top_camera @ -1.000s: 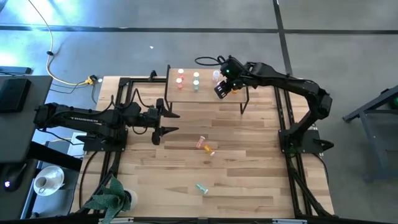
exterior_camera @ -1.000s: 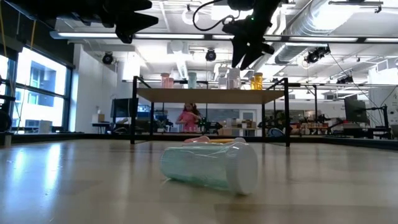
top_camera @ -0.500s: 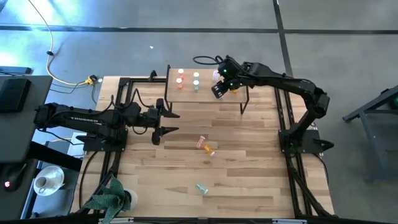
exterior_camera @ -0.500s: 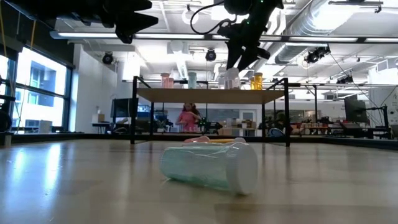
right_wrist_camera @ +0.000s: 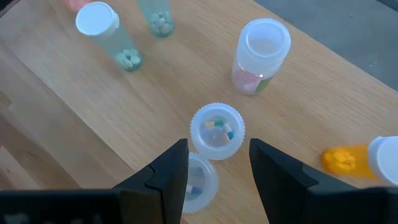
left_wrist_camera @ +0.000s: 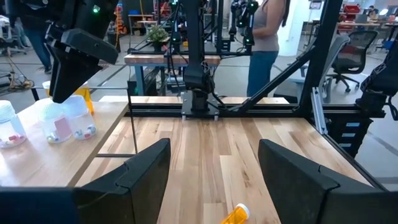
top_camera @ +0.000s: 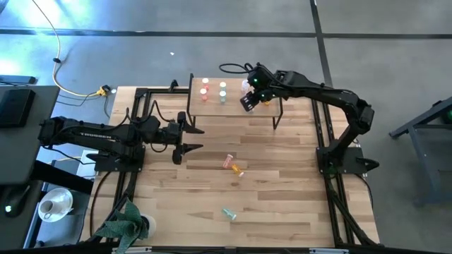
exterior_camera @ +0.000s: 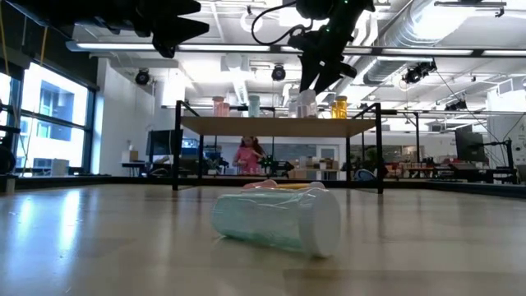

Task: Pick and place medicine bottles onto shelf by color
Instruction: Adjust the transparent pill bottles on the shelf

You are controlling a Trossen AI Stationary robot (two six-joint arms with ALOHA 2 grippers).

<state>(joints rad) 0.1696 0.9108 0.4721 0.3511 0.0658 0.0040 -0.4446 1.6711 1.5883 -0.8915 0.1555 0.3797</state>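
The shelf point(top_camera: 219, 107) stands at the table's far middle. On it stand red point(top_camera: 205, 86), pale green point(top_camera: 222, 90) and clear point(top_camera: 246, 85) medicine bottles, and an orange one point(exterior_camera: 339, 107). My right gripper point(right_wrist_camera: 217, 158) hovers open, slanting down, just above two clear bottles point(right_wrist_camera: 216, 132) point(right_wrist_camera: 200, 179), touching neither. My left gripper point(top_camera: 181, 141) waits open and level at the table's left. A pink bottle point(top_camera: 227, 161), an orange one point(top_camera: 238, 171) and a green one point(exterior_camera: 275, 218) lie on their sides on the table.
A third clear bottle point(right_wrist_camera: 261, 53) and two green ones point(right_wrist_camera: 106, 31) stand on the shelf close by the right gripper. Black frame rails point(top_camera: 141, 99) run along the table's left and right edges. A plant point(top_camera: 127, 224) sits at the near left corner.
My right gripper has edged a little toward the table's left edge over the shelf, coming above the clear bottles, then kept still. Its finger gap looks unchanged.
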